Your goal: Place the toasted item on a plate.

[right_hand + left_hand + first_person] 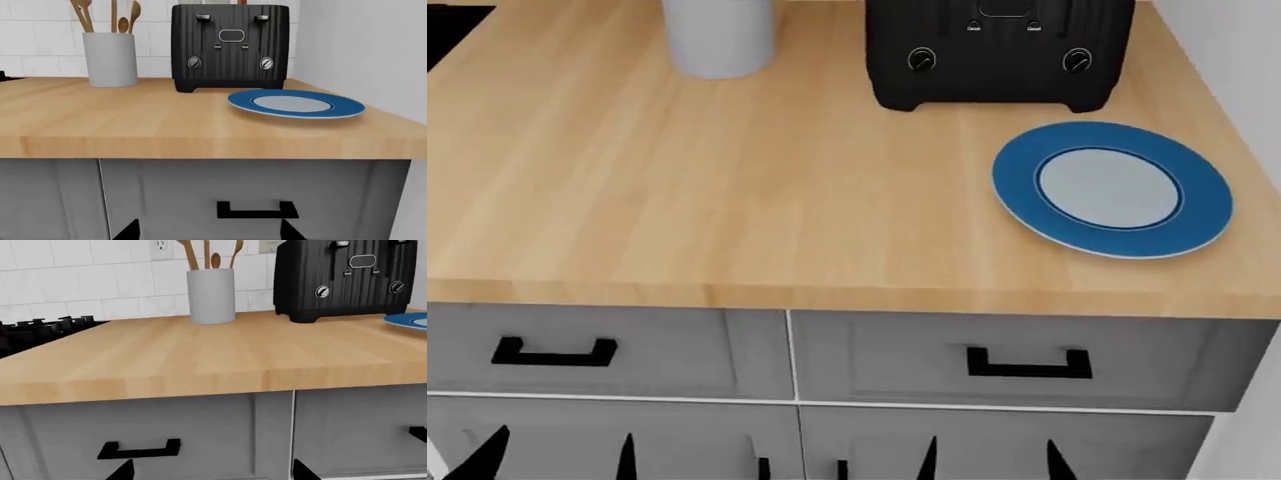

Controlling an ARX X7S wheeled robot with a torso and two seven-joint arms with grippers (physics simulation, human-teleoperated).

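Observation:
The plate (1014,182), blue-rimmed with a pale centre, lies bare on the wooden counter at the right, just in front of a black toaster (1001,60). It also shows as the plate (243,101) in the right wrist view and at the frame's edge as the plate (402,320) in the left wrist view. The toasted item is out of view; the toaster's top slots do not show. My left gripper (557,460) (210,472) and right gripper (990,462) (210,232) hang low in front of the drawers, below the counter's edge, both open and holding nothing.
A grey crock (721,35) of wooden utensils stands left of the toaster. A black stove (40,327) borders the counter's left end, and a white wall (360,50) its right. Below are grey drawer fronts with black handles (554,352) (1028,362).

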